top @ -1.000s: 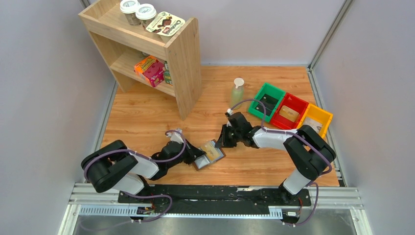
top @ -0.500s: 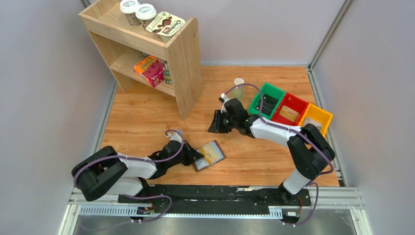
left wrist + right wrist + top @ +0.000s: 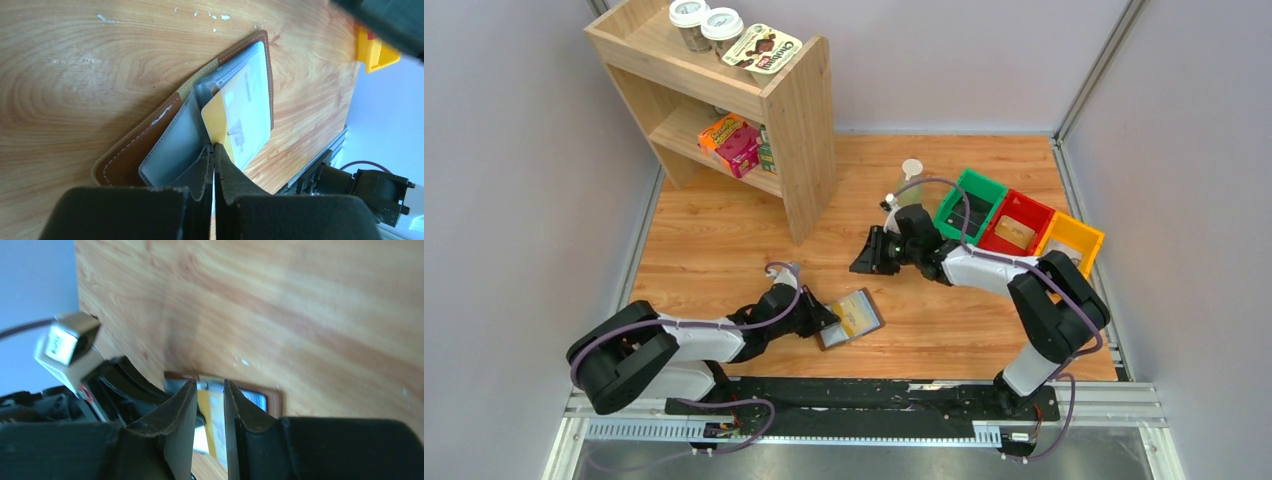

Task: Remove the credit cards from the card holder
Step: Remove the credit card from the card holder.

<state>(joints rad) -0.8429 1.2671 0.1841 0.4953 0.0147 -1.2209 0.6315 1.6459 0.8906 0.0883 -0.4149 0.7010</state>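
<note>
The card holder (image 3: 860, 322) lies open and flat on the wooden table (image 3: 724, 250), near the front edge and between the two arms. In the left wrist view its brown leather cover frames grey-blue pocket panels. A tan-gold credit card (image 3: 215, 117) sits in the farther panel, half covered by a pale sheet that may be a sleeve or a second card. At the back right stand three bins in a row. The green bin (image 3: 952, 200) holds something dark, the red bin (image 3: 1036, 212) holds a flat tan item, and whatever is in the yellow bin (image 3: 1092, 238) is too small to make out. A wooden shelf (image 3: 804, 130) at the back left carries two jars and a packet on top and coloured boxes below. The left arm lies low and stretched to the right. The left gripper (image 3: 214, 148) has its fingers pressed together, with the tips on the holder where the grey panel meets the tan-gold card. Whether they pinch any material I cannot tell. The right arm bends at a raised elbow and reaches left over the table's middle. The right gripper (image 3: 210, 386) hovers apart from the holder, a narrow gap between its fingers and nothing in it.
</note>
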